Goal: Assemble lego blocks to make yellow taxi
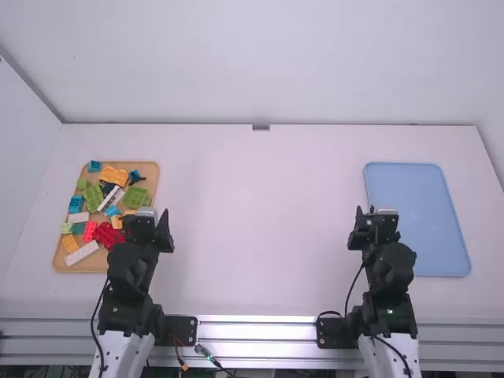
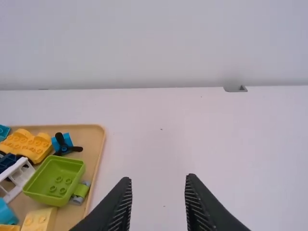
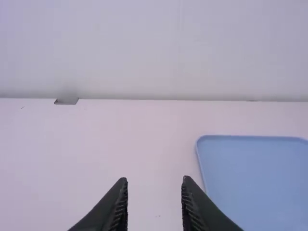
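High view: on a white table, a wooden tray lies near the left edge, crowded with loose blocks. Close to the tray's far edge is a yellow block, the likeliest start for the taxi. Beside it, by the far right corner, sits a propeller; a green tub lies nearer, along the right edge. Red blocks lie towards the near edge. A blue tray rests by the table's right edge. The left arm stands beside the wooden tray and partly overlaps its right edge in this view; the right arm stands beside the blue tray. No taxi is assembled.

Left wrist view: the left gripper is empty, fingers slightly apart. The yellow block touches or nearly touches its neighbours, so a grasp there could drag the propeller along or close on two pieces. Coming in low over the tray, a finger could catch the green tub or the raised rim.

Right wrist view: the right gripper is also empty and slightly open. If blocks are later pressed together off-centre, the studs could miss and the light pieces tip or skid.
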You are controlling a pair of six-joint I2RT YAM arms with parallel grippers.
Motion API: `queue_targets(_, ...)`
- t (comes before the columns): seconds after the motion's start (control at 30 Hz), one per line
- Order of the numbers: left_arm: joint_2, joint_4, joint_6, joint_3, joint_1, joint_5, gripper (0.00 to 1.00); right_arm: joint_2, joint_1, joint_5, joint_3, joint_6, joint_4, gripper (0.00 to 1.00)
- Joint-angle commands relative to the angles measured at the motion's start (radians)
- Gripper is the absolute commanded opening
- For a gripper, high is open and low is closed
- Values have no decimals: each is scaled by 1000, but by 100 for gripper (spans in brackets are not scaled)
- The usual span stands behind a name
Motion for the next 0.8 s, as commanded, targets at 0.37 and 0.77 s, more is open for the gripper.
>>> queue_targets(0.37, 294, 49, -18, 193, -9, -22, 55, 315, 18, -27, 252, -52, 48, 55)
queue_targets(0.77, 545, -162, -174, 486, 56, -31, 78, 591, 25, -40, 443, -95, 41, 78)
